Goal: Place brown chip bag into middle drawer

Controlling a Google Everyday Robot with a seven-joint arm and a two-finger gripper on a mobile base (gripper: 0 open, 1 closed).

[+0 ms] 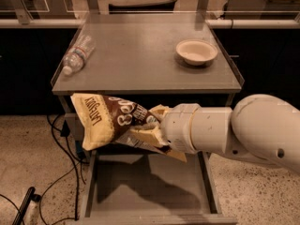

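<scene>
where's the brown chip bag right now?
Left of centre in the camera view: the brown chip bag hangs in the gripper, below the tabletop edge and above the open middle drawer.

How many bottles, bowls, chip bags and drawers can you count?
Clear plastic bottle: 1
Round white bowl: 1
Open grey metal drawer: 1
Brown crinkly chip bag: 1, in the gripper above the drawer
Total: 4
</scene>
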